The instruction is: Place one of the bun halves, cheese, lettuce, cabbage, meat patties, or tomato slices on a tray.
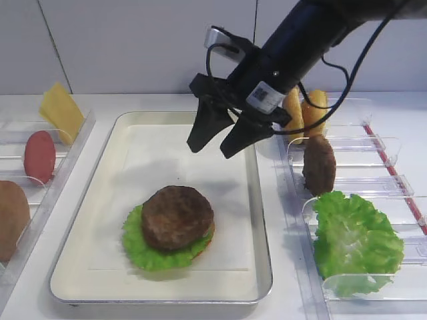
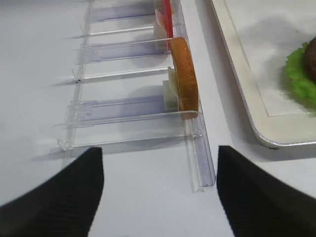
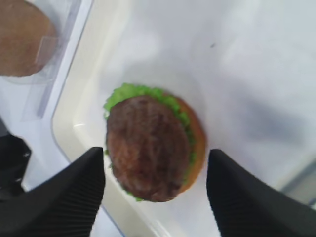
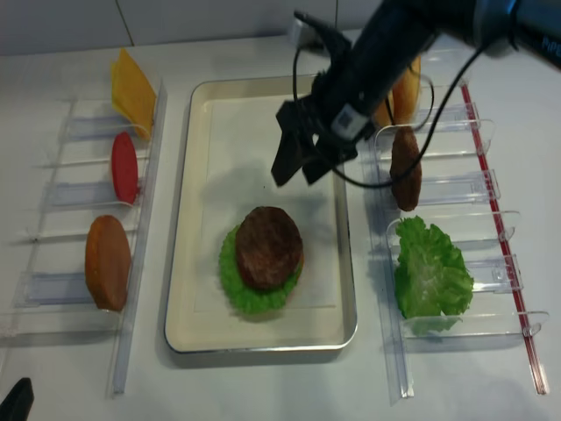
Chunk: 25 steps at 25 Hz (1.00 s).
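Lettuce-bedded meat patty [image 1: 177,217] resting at tray's [image 1: 260,267] six o'clock, right gripper [image 1: 220,139] hanging spread wide and empty toward twelve; likely light, soft, best pinched across rim.

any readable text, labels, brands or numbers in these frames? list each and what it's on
None can be read.
White sticker on the right gripper, near its wrist: dark marks on it, too small and blurred to read in either overhead view.
Tray, meat patty, lettuce and the clear racks: no print shows on them.
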Each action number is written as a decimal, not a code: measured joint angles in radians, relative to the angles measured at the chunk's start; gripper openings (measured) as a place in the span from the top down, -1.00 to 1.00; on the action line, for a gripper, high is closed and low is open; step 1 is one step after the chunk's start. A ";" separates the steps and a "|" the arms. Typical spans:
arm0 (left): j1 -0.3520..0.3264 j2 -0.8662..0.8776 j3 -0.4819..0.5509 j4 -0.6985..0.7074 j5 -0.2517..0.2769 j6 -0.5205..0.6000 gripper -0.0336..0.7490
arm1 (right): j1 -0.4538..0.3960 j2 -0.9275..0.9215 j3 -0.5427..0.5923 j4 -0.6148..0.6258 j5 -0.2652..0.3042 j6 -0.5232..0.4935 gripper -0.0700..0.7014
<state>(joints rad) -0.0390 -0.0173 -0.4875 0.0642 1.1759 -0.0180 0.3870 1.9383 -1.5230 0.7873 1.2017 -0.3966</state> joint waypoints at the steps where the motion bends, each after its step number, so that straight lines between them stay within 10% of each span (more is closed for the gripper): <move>1: 0.000 0.000 0.000 0.000 0.000 0.000 -0.29 | 0.000 0.000 -0.026 -0.026 0.002 0.024 -0.40; 16: 0.000 0.000 0.000 0.000 0.000 0.000 -0.29 | -0.004 -0.125 -0.114 -0.547 0.027 0.181 -0.22; 25: 0.000 0.000 0.000 0.000 0.000 0.000 -0.29 | -0.201 -0.311 -0.009 -0.550 0.034 0.167 -0.21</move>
<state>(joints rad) -0.0390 -0.0173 -0.4875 0.0642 1.1759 -0.0180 0.1864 1.6275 -1.5323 0.2369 1.2360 -0.2294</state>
